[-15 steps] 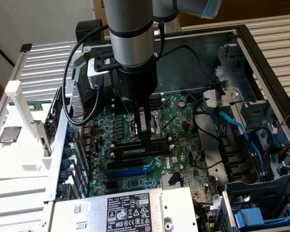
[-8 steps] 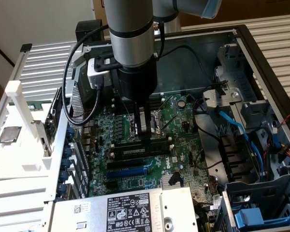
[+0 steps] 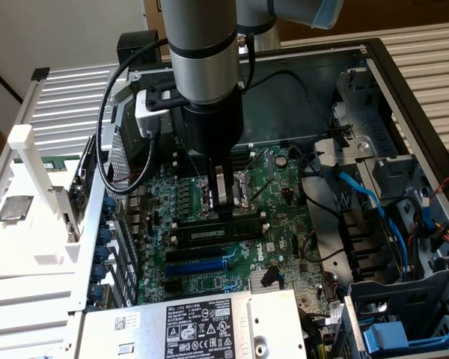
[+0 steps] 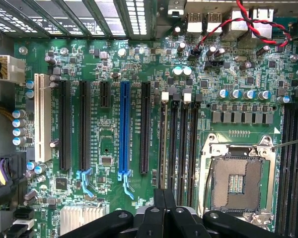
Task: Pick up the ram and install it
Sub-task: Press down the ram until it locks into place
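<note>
Right now the gripper (image 3: 223, 196) hangs low inside the open computer case (image 3: 404, 97), straight down from the arm (image 3: 202, 52), its tip just above the motherboard (image 3: 209, 273) between the processor socket (image 3: 243, 191) and the black memory slots (image 3: 213, 233). In the wrist view the jaws (image 4: 165, 213) are clenched, the two dark fingers (image 4: 159, 208) pressed side by side with nothing showing between them. Below them the board lies spread out: four memory slots (image 4: 179, 144) with white end clips, the open socket (image 4: 238, 178) beside them, a blue expansion slot (image 4: 124, 129), black ones on either side of it and a white one (image 4: 39, 116) farther off. The ram (image 3: 60, 161) is outside the case, at the exterior view's left: a thin green strip lying on the white tray (image 3: 15, 254), partly hidden by the case wall and a white post (image 3: 26, 157), well apart from the gripper. A square silver processor (image 3: 15, 209) sits on the same tray, nearer the camera than the ram. One slot in the exterior view seems to carry a dark strip with a pale label; whether a module is seated there I cannot tell. Blue cables (image 3: 363, 198) run through the drive bay at the exterior view's right, and the power supply (image 3: 202, 325) with its label fills the near edge.
</note>
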`<state>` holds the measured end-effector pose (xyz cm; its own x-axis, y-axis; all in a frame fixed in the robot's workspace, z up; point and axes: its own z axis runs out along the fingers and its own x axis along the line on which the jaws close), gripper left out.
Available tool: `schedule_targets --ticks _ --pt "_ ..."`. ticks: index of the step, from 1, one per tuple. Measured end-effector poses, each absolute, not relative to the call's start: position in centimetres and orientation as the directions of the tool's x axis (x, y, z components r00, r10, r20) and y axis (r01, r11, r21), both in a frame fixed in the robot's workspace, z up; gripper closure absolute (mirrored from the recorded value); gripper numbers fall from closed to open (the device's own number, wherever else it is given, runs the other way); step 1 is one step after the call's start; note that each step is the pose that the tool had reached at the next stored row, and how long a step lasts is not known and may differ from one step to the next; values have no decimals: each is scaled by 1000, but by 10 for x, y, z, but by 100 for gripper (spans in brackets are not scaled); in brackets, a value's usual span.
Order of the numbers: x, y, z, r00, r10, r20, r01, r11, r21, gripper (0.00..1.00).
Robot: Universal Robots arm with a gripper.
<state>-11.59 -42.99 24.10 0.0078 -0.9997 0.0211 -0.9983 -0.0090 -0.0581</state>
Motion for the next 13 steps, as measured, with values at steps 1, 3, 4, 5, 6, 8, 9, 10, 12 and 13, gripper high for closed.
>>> schedule_targets --ticks 1,3,4,5,6,8,9,10,12,13 --pt "-116 -430 241 8 -1000 21 -998 -9 -58 90" --pt "-116 -430 241 8 -1000 21 -998 -9 -58 90" --pt "-117 -430 241 7 -1000 21 -998 -8 -58 90" --pt "-118 -430 241 5 -1000 21 -998 -6 -58 90" --pt "-118 -430 241 4 -1000 21 -998 -5 -58 90" --pt "-119 -429 240 0 -1000 21 -998 -1 -56 90" --pt "-119 -428 240 -1 -1000 21 -998 0 -56 90" --pt "-120 -427 239 -2 -1000 21 -998 1 -56 90" --pt "-120 -427 238 -3 -1000 21 -998 2 -56 90" --pt "-120 -427 238 -3 -1000 21 -998 2 -56 90"
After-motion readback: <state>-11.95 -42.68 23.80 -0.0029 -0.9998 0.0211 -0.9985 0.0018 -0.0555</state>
